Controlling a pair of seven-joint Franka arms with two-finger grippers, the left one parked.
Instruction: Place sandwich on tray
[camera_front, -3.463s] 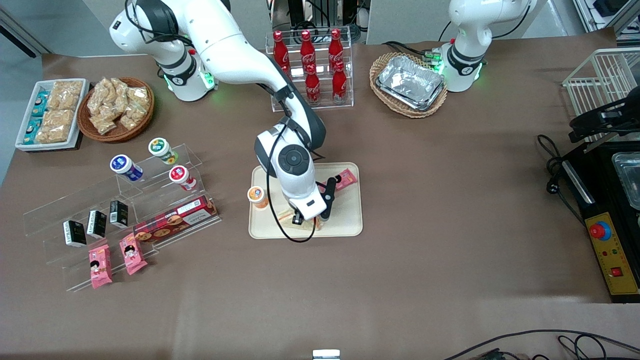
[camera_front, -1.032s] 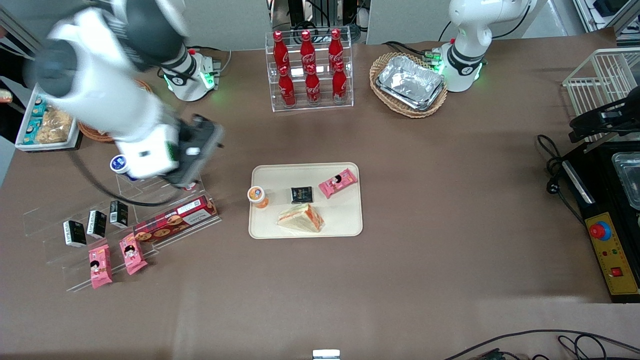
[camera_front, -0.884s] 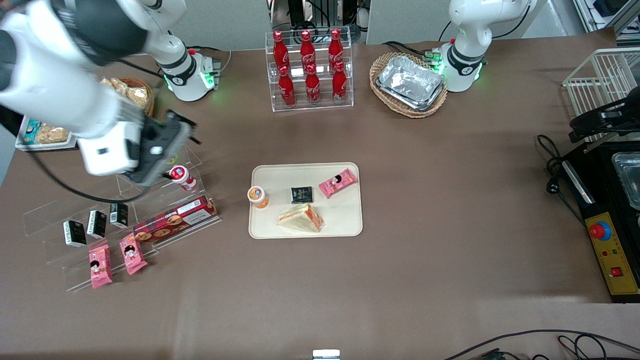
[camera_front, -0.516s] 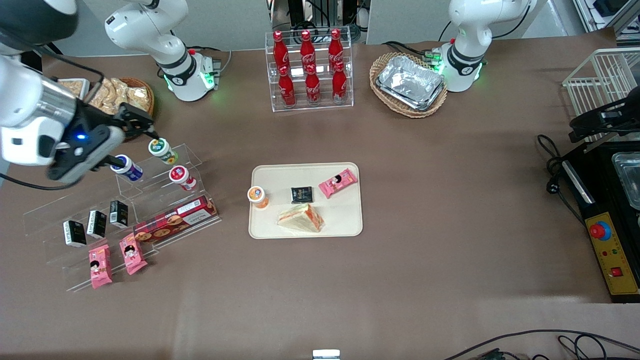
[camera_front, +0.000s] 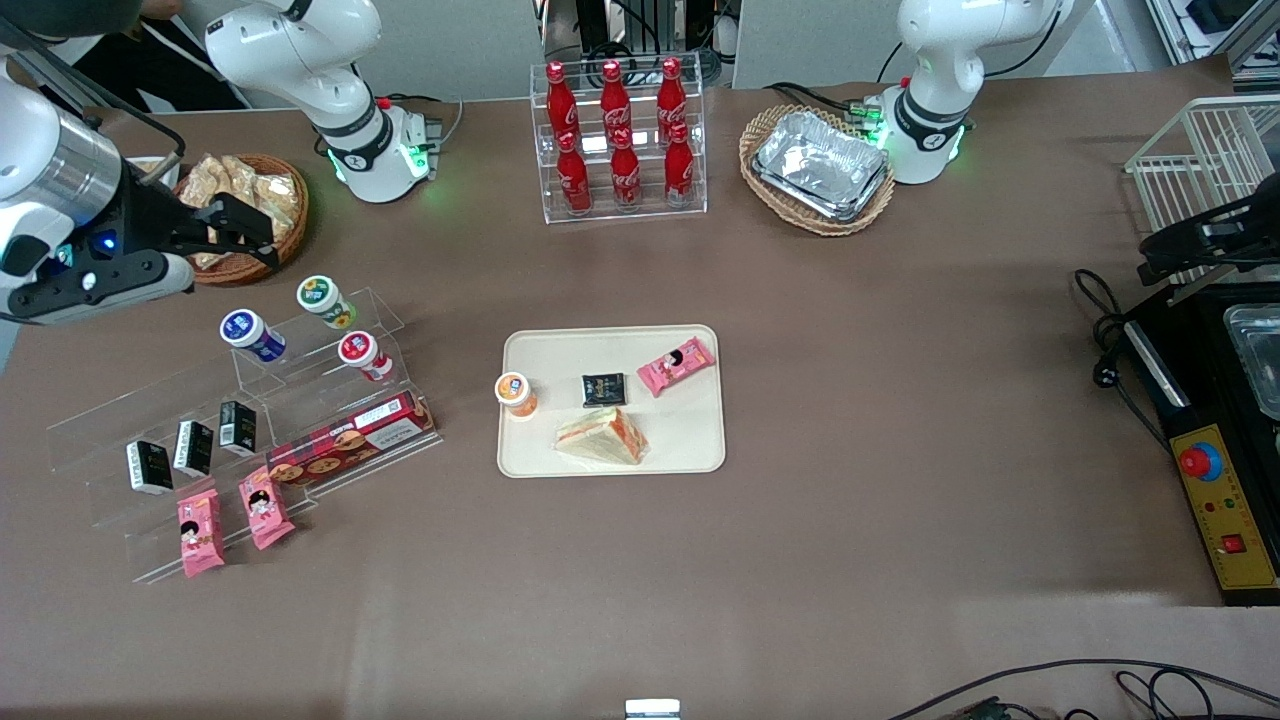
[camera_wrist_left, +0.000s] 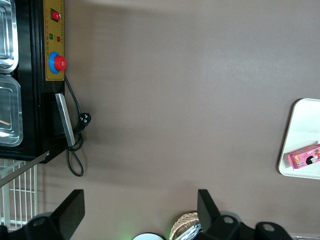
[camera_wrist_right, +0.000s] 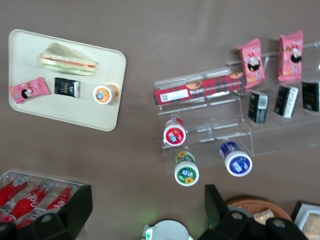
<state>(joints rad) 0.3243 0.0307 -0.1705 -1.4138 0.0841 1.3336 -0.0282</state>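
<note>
Four items share the tray (camera_front: 700, 450) right now, and the sandwich (camera_front: 603, 438) is one of them, so as far as I can judge the job is basically done. It lies flat on the part of the tray nearest the front camera, well inside the rim, with nothing touching it. A small black packet (camera_front: 604, 389) sits just beside it, farther from the camera, a pink snack packet (camera_front: 677, 365) lies past that toward the tray's corner, and an orange-lidded cup (camera_front: 516, 392) stands at the tray edge toward the working arm's end.

Lying on its big flat face makes sense for a soft wrapped wedge; that's the stable way to drop it, nothing to tip over. Its long axis runs roughly along the tray's long side, slightly skewed. The edge with the orange-red filling faces the parked arm's end of the table, and the pale bread narrows off toward the working arm's end.

The gripper (camera_front: 235, 228) is nowhere near it: it hangs up over the wicker snack basket (camera_front: 245, 268) at the working arm's end of the table, well apart from the tray. Its fingers are spread wide and there's nothing between them, which the right wrist view backs up.
</note>
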